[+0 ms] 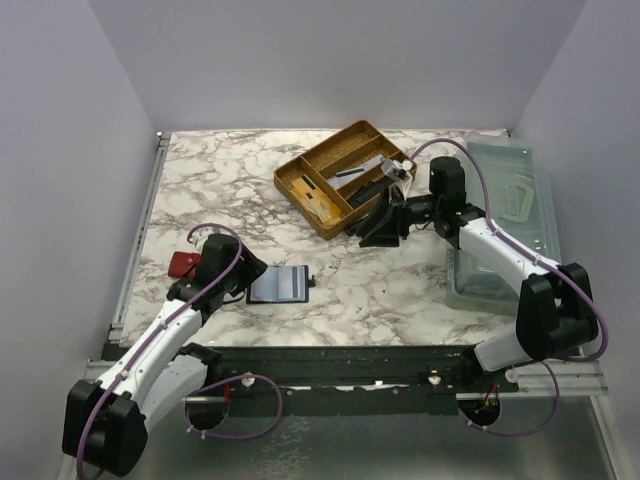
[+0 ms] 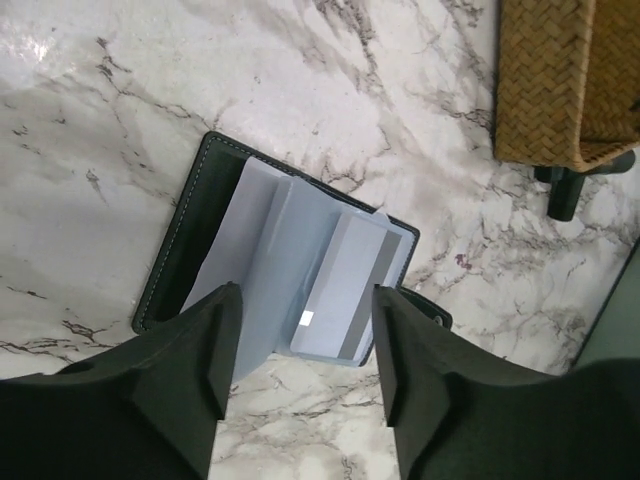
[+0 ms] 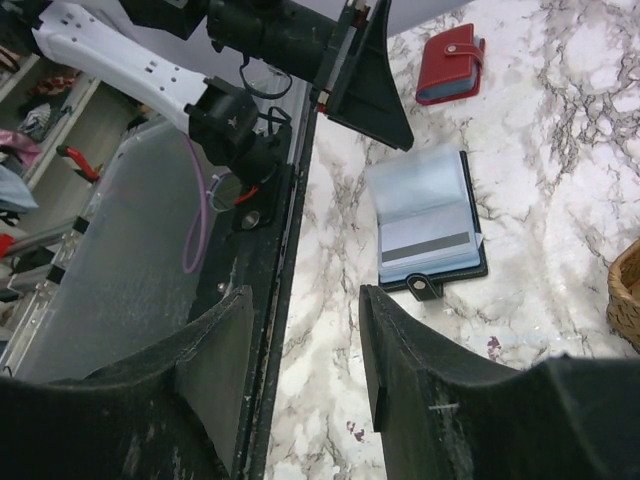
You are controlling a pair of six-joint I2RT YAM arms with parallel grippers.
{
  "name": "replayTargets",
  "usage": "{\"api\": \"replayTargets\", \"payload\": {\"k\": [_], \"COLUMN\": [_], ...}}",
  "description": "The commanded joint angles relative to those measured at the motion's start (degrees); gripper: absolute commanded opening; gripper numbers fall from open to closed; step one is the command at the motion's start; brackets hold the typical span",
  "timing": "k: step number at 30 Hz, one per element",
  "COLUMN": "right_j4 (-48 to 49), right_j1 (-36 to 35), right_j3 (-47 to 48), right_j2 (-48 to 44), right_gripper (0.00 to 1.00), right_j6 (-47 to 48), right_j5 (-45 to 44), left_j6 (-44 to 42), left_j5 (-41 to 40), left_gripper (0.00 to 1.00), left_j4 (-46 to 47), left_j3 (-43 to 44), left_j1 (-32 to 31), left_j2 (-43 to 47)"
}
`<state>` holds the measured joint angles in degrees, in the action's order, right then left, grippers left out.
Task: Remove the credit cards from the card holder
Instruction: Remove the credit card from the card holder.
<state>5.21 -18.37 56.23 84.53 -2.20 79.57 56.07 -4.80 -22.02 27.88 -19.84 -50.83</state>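
Extracting step: card pull in hand, I judge.
Left gripper (image 2: pixel 307 300): released, empty, over the card holder (image 2: pixel 185 230).
Credit cards (image 2: pixel 345 285): one showing, sleeve on the holder's 3 o'clock side.
Next: I'd pinch its free edge.
Right gripper (image 3: pixel 305 300): released, off at 1 o'clock.

The left hand (image 2: pixel 303 325) hung at the near left, pointing down, fingers apart. The right hand (image 3: pixel 305 335), farther right, angled leftward, fingers also apart.

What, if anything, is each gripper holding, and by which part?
Nothing. The left gripper stands open above the open card holder, clamping nothing; the right gripper is open and empty.
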Motion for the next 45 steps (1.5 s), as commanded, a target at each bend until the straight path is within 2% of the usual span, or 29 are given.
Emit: {"api": "replayTargets", "payload": {"k": [1,5,10,13,24,29,35,45], "right_j4": [6.59,6.84,7.09,7.09,5.57,5.07,4.63,4.25], "right_j1": [-0.97,-2.06,-3.51,-3.93,-4.17,-4.41,-4.98,-7.47], "right_j3": [-0.36,-0.55,-0.77,-0.84,-0.6,-0.51,-0.48,-0.5], "right_j2": [0.02,0.98,2.33,2.86,5.45,6.11,6.82,8.11], "right_gripper": [0.52,0.52,0.52,0.52,0.52,0.52,0.52,0.52], "right_j6": [-6.07,-6.78,-7.25,-7.23,-5.32,-4.55,-3.98,-3.5], "right_j5": [0.4,-0.8,-1.72,-1.94,-2.2,-2.31,-2.3,-4.58], "left_j6": [-5.52,-10.35,-9.21,-7.94,-3.1,-0.65,1.36,-0.01], "left_j5": [0.34,9.14,20.76,24.51,25.78,25.12,22.91,22.58], "left_gripper": [0.67,0.78,0.79,0.79,0.81,0.82,0.98,0.98], "left_j4": [-4.03,0.27,8.96,14.15,26.72,27.92,27.67,23.72], "left_j3": [3.12,2.52,-1.19,-3.45,-9.76,-10.84,-11.53,-9.83], "left_j1": [0.32,0.32,0.32,0.32,0.32,0.3,0.4,0.52], "left_j2": [6.05,9.77,9.07,7.94,6.61,5.1,5.13,4.43]}}
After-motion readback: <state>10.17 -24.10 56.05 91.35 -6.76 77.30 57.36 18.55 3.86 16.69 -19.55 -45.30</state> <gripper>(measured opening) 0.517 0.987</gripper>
